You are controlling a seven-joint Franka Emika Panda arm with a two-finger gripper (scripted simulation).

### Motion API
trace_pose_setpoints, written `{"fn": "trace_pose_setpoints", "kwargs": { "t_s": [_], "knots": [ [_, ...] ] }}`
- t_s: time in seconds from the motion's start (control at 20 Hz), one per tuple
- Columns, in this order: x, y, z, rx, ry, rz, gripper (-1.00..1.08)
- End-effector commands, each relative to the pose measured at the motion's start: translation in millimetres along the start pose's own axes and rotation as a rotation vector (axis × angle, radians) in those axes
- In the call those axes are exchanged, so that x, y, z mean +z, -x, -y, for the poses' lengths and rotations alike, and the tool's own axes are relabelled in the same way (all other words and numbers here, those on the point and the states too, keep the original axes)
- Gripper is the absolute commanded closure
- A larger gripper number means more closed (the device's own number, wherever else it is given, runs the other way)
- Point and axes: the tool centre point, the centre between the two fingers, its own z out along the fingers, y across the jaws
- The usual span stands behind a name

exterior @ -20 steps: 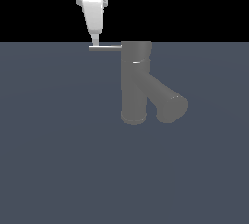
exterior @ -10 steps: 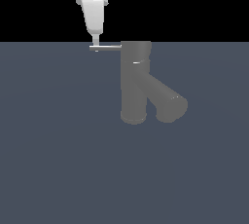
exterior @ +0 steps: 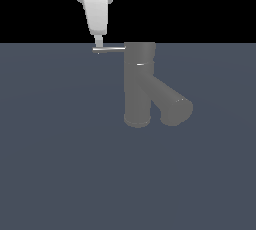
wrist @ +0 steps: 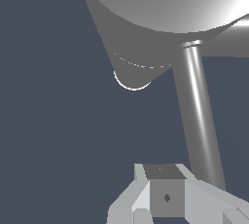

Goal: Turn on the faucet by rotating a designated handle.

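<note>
The faucet is a dull grey upright cylinder with a thick spout angling down toward the exterior view's right. Its handle, a thin light-grey rod, sticks out from the top section toward the exterior view's left. My gripper comes down from above at the rod's outer tip, its fingers together and holding nothing. In the wrist view the handle runs from the faucet body down past the side of my gripper, close beside the fingers rather than between them.
A flat dark blue-grey floor lies under and around the faucet. A black background fills the space above it.
</note>
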Motion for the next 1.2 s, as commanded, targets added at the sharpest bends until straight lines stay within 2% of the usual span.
{"fn": "trace_pose_setpoints", "kwargs": {
  "t_s": [0.0, 0.7, 0.8, 1.15],
  "knots": [
    [-0.1, -2.0, -12.0, 0.004, 0.009, -0.001, 1.08],
    [-0.5, -4.4, -56.0, 0.004, 0.008, -0.001, 1.08],
    [-0.2, 2.2, -49.6, -0.008, 0.003, -0.003, 1.08],
    [-0.5, -22.3, -72.4, -0.005, 0.004, -0.002, 1.08]
  ]
}}
